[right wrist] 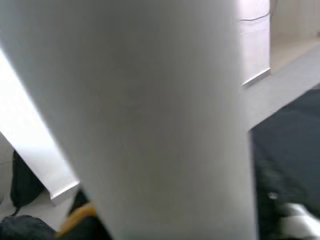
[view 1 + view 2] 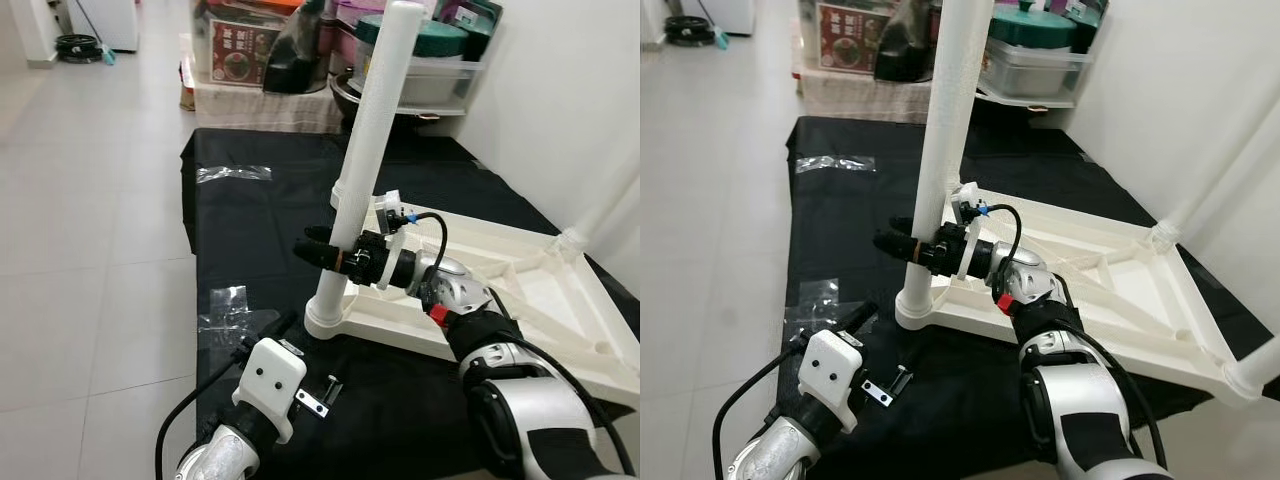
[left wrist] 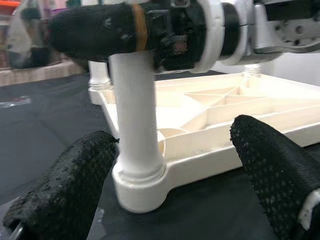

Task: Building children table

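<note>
A white children's table top (image 2: 540,290) lies upside down on a black cloth (image 2: 250,230). At its near left corner a white table leg (image 2: 372,150) stands in its socket, leaning slightly. My right gripper (image 2: 325,250) is shut on this leg about a third of the way up; in the right wrist view the leg (image 1: 150,125) is very close. My left gripper (image 3: 172,140) is open, low over the cloth in front of the corner, its fingers (image 3: 75,175) spread to either side of the leg's base (image 3: 137,185) without touching it.
A small metal bracket and screw (image 2: 322,393) are fixed to my left gripper. Clear plastic bags (image 2: 232,172) (image 2: 228,310) lie farther left. Another fitted leg (image 2: 1230,180) rises at the far right corner. Storage boxes (image 2: 300,60) stand behind; tiled floor (image 2: 90,200) is to the left.
</note>
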Controlling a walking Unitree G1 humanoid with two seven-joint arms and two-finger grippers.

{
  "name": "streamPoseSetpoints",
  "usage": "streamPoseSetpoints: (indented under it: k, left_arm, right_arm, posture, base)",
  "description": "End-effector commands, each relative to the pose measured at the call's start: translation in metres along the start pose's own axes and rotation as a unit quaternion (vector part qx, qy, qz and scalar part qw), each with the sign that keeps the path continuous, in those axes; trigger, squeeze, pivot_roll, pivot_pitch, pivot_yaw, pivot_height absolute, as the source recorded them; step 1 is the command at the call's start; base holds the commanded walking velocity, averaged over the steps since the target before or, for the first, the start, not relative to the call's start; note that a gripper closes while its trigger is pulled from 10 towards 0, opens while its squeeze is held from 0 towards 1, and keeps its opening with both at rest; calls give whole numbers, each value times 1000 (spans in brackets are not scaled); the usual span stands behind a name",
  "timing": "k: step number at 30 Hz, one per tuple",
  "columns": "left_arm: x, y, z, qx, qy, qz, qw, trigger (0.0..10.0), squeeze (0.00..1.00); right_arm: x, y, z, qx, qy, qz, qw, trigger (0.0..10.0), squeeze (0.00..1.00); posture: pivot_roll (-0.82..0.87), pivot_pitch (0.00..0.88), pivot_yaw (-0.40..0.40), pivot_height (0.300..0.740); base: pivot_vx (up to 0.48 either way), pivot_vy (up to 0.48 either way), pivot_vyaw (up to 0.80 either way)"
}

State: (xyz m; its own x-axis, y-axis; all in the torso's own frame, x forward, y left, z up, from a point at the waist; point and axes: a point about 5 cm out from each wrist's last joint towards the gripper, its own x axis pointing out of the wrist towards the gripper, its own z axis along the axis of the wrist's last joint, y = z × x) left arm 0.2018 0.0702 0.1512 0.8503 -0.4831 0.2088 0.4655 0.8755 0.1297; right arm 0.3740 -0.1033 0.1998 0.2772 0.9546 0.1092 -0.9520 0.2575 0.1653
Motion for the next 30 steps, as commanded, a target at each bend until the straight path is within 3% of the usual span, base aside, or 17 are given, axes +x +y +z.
streamPoseSetpoints:
  k: [1,4,9,10,11,12,13,14,16,17,18,20,21,23,25,28,30]
  left_arm:
    - [-1,-3,-1,-4,8,-5,1000,10000,0]
    - [0,-3,-1,-4,7,-4,1000,10000,0]
    - [0,-3,-2,-5,7,-3,1000,10000,0]
    - [0,-2,-2,-5,8,-3,1000,10000,0]
    - [0,-2,-2,-5,8,-3,1000,10000,0]
    - [0,-2,-2,-5,8,-3,1000,10000,0]
    - [0,-2,-2,-5,8,-3,1000,10000,0]
    - [0,-2,-2,-5,9,-4,1000,10000,0]
    - [0,-2,-2,-5,9,-4,1000,10000,0]
    - [0,-2,-2,-5,9,-5,1000,10000,0]
    - [0,-2,-2,-5,9,-5,1000,10000,0]
    - [0,-2,-3,-3,10,-6,1000,10000,0]
    - [0,-2,-3,-3,10,-6,1000,10000,0]
    - [0,-1,-3,-3,11,-6,1000,10000,0]
    - [0,-1,-3,-3,11,-6,1000,10000,0]
    - [0,-1,-3,-2,12,-7,1000,10000,0]
    - [0,-1,-3,-2,12,-7,1000,10000,0]
  right_arm:
    - [8,6,0,5,-1,42,999,0,0]
    - [9,8,1,9,1,60,998,0,0]
    - [5,-5,7,-41,-14,-58,997,0,0]
    - [4,-17,13,-52,-35,-168,984,0,0]
    - [4,-17,13,-52,-35,-168,984,0,0]
    - [1,-24,14,-54,-42,-245,967,0,0]
    - [1,-24,14,-54,-42,-245,967,0,0]
    - [-3,-30,13,-58,-39,-319,945,0,0]
    - [-3,-30,13,-58,-39,-319,945,0,0]
    - [-15,-40,6,-50,-20,-441,896,0,0]
    - [-15,-40,6,-50,-20,-441,896,0,0]
    - [-38,-48,-7,-28,-7,-608,793,0,0]
    - [-38,-48,-7,-28,-7,-608,793,0,0]
    - [-45,-48,-11,-13,-15,-664,747,0,0]
    - [-45,-48,-11,-13,-15,-664,747,0,0]
    - [-34,-40,-14,-7,-45,-702,711,0,0]
    - [-34,-40,-14,-7,-45,-702,711,0,0]
  posture:
    - [120,41,-144,740]
    - [117,42,-143,740]
    - [115,41,-145,740]
    - [111,43,-144,740]
    - [111,43,-144,740]
    - [109,42,-143,740]
    - [109,42,-143,740]
    - [108,43,-140,740]
    - [108,43,-140,740]
    - [107,41,-138,740]
    - [107,41,-138,740]
    - [110,41,-137,740]
    - [110,41,-137,740]
    - [109,43,-136,740]
    - [109,43,-136,740]
    - [107,42,-136,740]
    - [107,42,-136,740]
  base:
    - [0,0,0]
    - [0,0,0]
    - [0,0,0]
    - [0,0,0]
    - [0,0,0]
    - [0,0,0]
    - [0,0,0]
    - [0,0,0]
    - [0,0,0]
    - [0,0,0]
    - [0,0,0]
    - [0,0,0]
    - [0,0,0]
    - [0,0,0]
    - [0,0,0]
    - [0,0,0]
    - [0,0,0]
